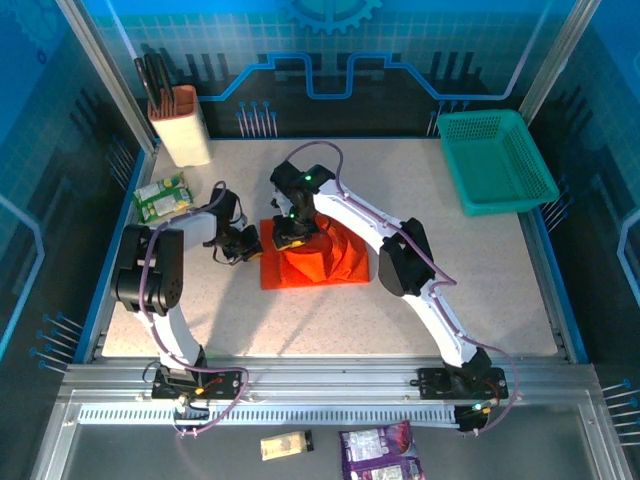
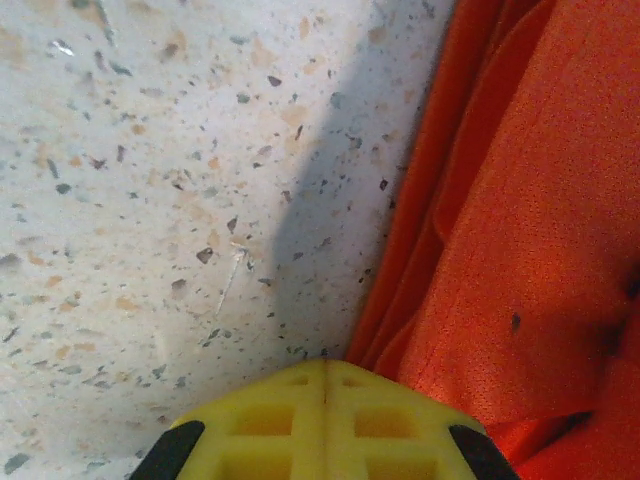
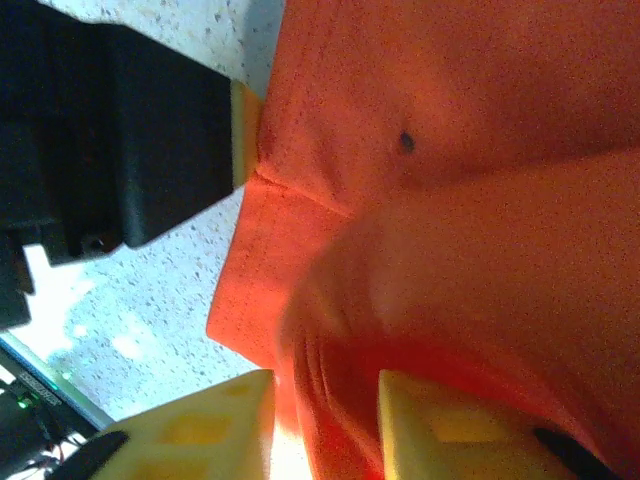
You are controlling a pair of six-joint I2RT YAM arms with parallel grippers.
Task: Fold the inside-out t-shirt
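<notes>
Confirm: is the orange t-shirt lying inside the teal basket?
No, the t-shirt lies bunched on the middle of the table, well apart from the teal basket at the far right corner.

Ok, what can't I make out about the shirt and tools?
- Top view: the right arm covers the far right part of the t-shirt.
- Right wrist: fabric fills the gap of the right tool; pinched or loose, unclear.
- Left wrist: frame edge cuts off the t-shirt beside the shut left tool.

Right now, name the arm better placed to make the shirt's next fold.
Right, probably: the right gripper straddles a fold of the shirt with parted fingers; the left gripper, shut, sits beside its edge.
</notes>
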